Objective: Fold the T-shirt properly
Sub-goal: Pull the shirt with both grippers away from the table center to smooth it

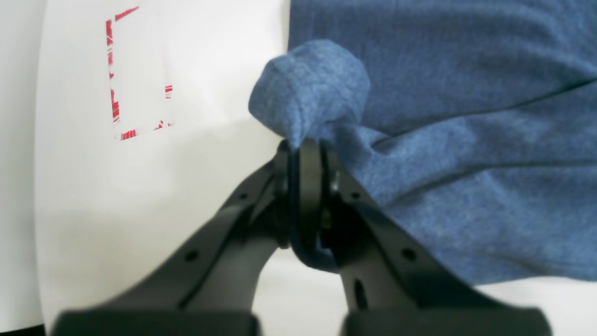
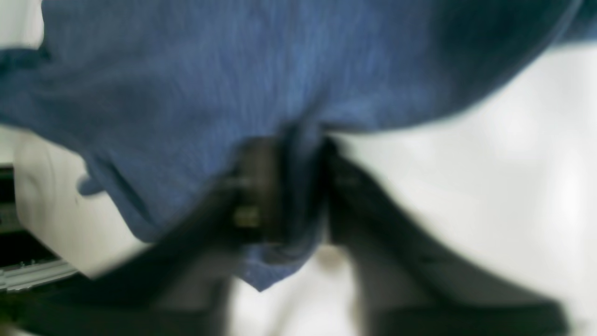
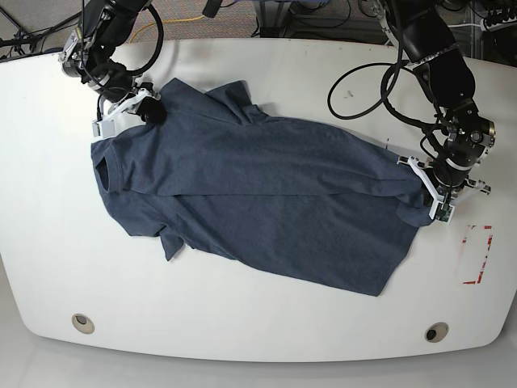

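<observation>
Both jaws clamped on blue heathered T-shirt (image 3: pixel 258 194), spread rumpled across white table (image 3: pixel 266 323).

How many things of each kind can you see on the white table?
T-shirt: 1
Robot end effectors: 2, left and right
Red marked rectangle: 1
Round holes in the table: 2, and
Total: 6

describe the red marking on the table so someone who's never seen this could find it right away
Start from the white table and find the dark blue T-shirt spread across its middle. Follow the shirt to the end pinched by the left gripper; just beyond it lies the red marking. It is a broken red rectangular outline, the only coloured mark on the bare tabletop.
</observation>
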Controlling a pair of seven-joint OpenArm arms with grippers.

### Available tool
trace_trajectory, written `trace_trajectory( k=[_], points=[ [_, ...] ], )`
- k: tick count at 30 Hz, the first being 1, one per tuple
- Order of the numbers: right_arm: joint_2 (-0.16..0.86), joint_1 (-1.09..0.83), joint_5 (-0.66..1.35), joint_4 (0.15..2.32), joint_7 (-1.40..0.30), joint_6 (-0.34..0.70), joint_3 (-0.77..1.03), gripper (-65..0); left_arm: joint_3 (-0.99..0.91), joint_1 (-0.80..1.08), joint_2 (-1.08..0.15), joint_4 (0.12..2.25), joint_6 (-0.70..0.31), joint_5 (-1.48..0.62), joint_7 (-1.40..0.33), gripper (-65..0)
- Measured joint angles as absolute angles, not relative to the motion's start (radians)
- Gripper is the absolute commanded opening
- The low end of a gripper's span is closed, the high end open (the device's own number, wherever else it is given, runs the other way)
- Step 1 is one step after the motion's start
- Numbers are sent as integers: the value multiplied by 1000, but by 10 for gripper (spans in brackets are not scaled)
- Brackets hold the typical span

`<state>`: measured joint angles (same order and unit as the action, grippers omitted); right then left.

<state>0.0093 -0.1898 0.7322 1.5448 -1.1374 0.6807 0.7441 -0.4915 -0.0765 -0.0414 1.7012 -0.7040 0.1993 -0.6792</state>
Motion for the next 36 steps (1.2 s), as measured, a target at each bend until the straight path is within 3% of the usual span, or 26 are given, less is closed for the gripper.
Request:
trace_trajectory(
  k=[12,15,23,28,36],
  points=[
    [7,-284,627,1707,-1173,680,746,-650,-516,-6,-30,1701,-705,118,-688,-650],
    [7,-328,621,1766,-1179,681,746,-650,-572,5,-1,1704,-704,96,-775,-650],
    [4,-477,632,1927,-1173,685,745,-650,-647,111,14,1795,-704,88,-862,-650],
    [15,-515,759,1949,-1181,685,746,-650,-593,190,56,1883,-701,96,-873,-650],
    [101,-400,875,1949,-1186,678,743,-650,-487,24,76,1945,-701,95,-867,-650]
  ],
)
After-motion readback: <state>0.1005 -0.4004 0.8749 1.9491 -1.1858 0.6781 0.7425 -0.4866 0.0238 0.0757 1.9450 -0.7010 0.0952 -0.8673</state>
